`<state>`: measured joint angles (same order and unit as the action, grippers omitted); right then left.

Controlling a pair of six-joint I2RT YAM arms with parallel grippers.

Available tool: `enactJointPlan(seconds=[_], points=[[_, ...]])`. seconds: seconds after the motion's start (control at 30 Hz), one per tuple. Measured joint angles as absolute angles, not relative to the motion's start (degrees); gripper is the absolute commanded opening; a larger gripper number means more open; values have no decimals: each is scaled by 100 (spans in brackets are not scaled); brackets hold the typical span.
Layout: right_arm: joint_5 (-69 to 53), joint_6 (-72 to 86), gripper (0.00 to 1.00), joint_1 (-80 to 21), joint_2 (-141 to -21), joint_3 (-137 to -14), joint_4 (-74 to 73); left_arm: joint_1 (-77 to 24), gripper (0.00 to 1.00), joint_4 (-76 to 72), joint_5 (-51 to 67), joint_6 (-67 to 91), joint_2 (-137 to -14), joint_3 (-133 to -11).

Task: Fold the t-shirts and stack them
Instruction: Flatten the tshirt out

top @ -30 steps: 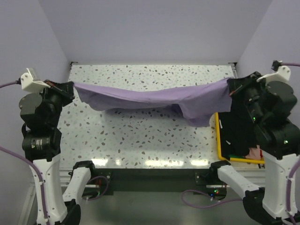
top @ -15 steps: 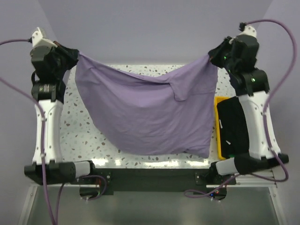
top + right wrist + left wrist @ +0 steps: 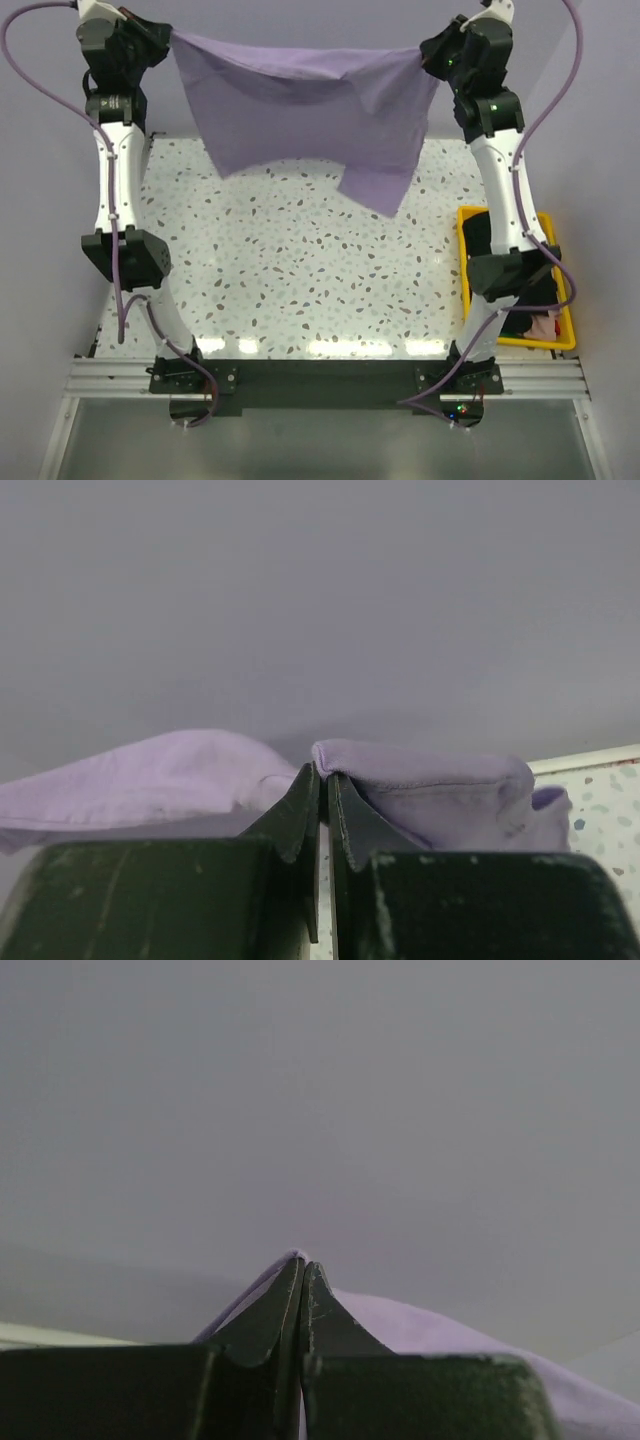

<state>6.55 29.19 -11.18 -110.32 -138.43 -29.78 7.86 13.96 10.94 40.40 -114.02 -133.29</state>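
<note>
The lavender t-shirt [image 3: 300, 105] hangs stretched between both grippers, high above the far part of the speckled table [image 3: 300, 270]. My left gripper [image 3: 168, 38] is shut on its left top corner; in the left wrist view the jaws [image 3: 303, 1265] are closed with lavender cloth [image 3: 430, 1325] behind them. My right gripper [image 3: 428, 52] is shut on the right top corner; lavender cloth [image 3: 430, 780] bunches over its closed tips [image 3: 323, 775]. A lower flap hangs down at the right [image 3: 375, 190]. A black t-shirt [image 3: 485, 240] lies in the yellow bin.
The yellow bin [image 3: 518, 343] stands at the table's right edge, partly behind the right arm, with a pink cloth [image 3: 543, 325] at its near end. Grey walls enclose the table on three sides.
Both arms have moved back at nearly the same height, carrying the lavender t-shirt from over the table to a hanging spread near the back wall.
</note>
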Motion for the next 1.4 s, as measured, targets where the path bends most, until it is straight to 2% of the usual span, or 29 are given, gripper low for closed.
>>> enactJointPlan(seconds=[0.1,0.2,0.33,0.4,0.63,0.83,1.07,1.23,1.33,1.4], points=[[690,2906,0,-1116,-10388,-13124,-2519,941,0,1074,1184,4093,-11100,-13135],[733,2906,0,-1116,-9712,-12313,-2268,1096,0,768,1199,4091,-10560,-12366],[768,2965,0,-1111,-8884,-10777,-1994,1160,0,449,1201,4091,-9679,-10718],[764,3048,0,-1111,-8562,-9806,-1887,1144,0,272,1197,4088,-9181,-9520],[421,3496,0,-1107,-8259,-6593,-2121,1135,0,320,930,4132,-8248,-6147],[329,3564,0,-1107,-8261,-5450,-2432,1135,0,642,635,4318,-7887,-4366],[307,3566,22,-1107,-8208,-4668,-2408,1135,0,934,333,4397,-7161,-3485],[366,3568,46,-1107,-7629,-4239,-2499,1135,0,1131,102,4377,-6549,-3236],[399,3607,55,-1107,-7026,-4025,-2620,1135,3,1260,-60,4372,-6219,-3074],[399,3640,55,-1107,-6589,-3872,-2703,1135,4,1326,-113,4372,-6090,-2985]])
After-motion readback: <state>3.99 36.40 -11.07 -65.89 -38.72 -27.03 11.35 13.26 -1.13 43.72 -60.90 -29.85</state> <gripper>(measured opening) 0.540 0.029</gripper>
